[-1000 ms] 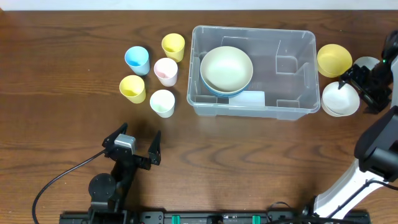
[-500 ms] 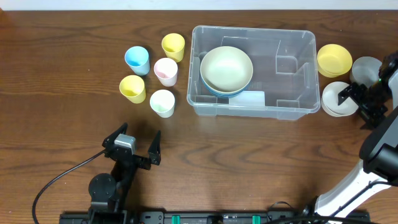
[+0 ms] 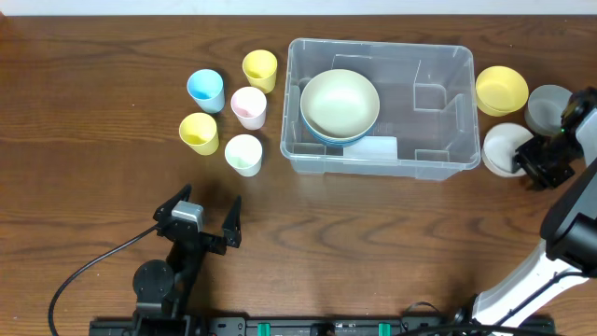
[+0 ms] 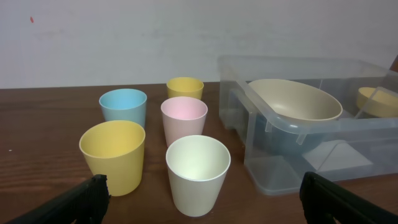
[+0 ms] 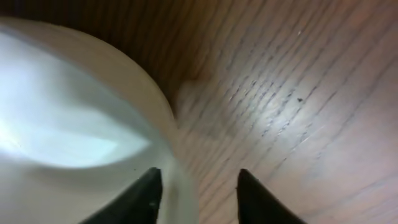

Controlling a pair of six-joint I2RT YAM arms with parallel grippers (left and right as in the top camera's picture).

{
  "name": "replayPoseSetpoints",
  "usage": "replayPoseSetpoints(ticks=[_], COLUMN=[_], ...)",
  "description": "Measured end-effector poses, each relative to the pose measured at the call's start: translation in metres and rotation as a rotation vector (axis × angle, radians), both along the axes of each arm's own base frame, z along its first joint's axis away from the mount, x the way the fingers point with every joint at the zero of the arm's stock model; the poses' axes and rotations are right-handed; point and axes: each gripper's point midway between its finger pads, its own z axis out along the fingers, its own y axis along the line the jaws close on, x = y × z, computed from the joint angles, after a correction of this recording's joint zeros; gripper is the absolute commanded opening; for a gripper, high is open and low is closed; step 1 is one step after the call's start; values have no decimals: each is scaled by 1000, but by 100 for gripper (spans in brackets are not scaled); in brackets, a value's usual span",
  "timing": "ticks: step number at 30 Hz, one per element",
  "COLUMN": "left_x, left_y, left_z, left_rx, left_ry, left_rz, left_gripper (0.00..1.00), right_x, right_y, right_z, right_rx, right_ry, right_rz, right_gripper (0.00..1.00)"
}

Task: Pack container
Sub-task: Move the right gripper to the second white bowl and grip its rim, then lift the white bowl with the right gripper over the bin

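Container [image 3: 373,43], the large clear rectangular plastic bin, is sitting right of centre on the brown wooden counter [image 3: 93,233], towards the far side. My left hand [image 3: 205,207] is staying parked near the front edge, fingers wide apart, holding nothing. My right hand [image 3: 539,161] is coming down off the top of the round white bowl [image 3: 500,149] to its right edge. Its fingers [image 5: 146,193] are narrowing astride the rim, though I cannot tell whether they are clamping it yet. I am reading that as the next pick starting.

Left of the bin, five small plastic cups are standing empty:
- front yellow cup [image 3: 199,133]
- blue cup [image 3: 205,89]
- pale cream cup [image 3: 243,154]
- pink cup [image 3: 249,105]
- back yellow cup [image 3: 260,68]

Inside, a cream bowl [image 3: 340,101] is nesting on a blue bowl [image 3: 322,138] at the left end. A yellow bowl [image 3: 501,89] and a grey bowl [image 3: 544,105] are waiting beyond the right wall.
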Motion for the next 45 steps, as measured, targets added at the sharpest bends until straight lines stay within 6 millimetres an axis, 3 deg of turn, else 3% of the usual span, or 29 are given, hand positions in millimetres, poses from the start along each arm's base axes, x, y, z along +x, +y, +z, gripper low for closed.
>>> replayPoseSetpoints(ticks=[1,2,8,13,17,19,21,23,25,28,30,32,35,41,45], left_x=[0,0,0,0,0,0,0,0,0,0,0,0,0,0,0], left_y=[0,0,0,0,0,0,0,0,0,0,0,0,0,0,0], left_z=[0,0,0,0,0,0,0,0,0,0,0,0,0,0,0], left_rx=[0,0,0,0,0,0,0,0,0,0,0,0,0,0,0], left_ry=[0,0,0,0,0,0,0,0,0,0,0,0,0,0,0], left_rz=[0,0,0,0,0,0,0,0,0,0,0,0,0,0,0], left_gripper=[98,98,98,98,98,98,98,98,98,98,98,98,98,98,98], right_x=[-2,-5,-8,1,23,33,43,48,51,57,63,75,98,128,135], right_y=[-1,-2,-8,-21,-36,-36,-27,-8,27,87,119,143,166,186,191], right_z=[0,0,23,68,137,180,234,286,329,361,361,348,309,224,187], right_rx=[3,7,58,37,-41,-73,-111,-149,-176,-157,-130,-110,-78,-8,18], right_ry=[3,9,9,-20,-172,-284,-442,-589,-714,-811,-819,-788,-693,-491,-401], right_rz=[-12,-19,-60,-75,-76,-62,-24,33,122,276,357,421,482,527,537], right_gripper=[14,2,1,1,1,1,1,1,1,1,1,1,1,1,1])
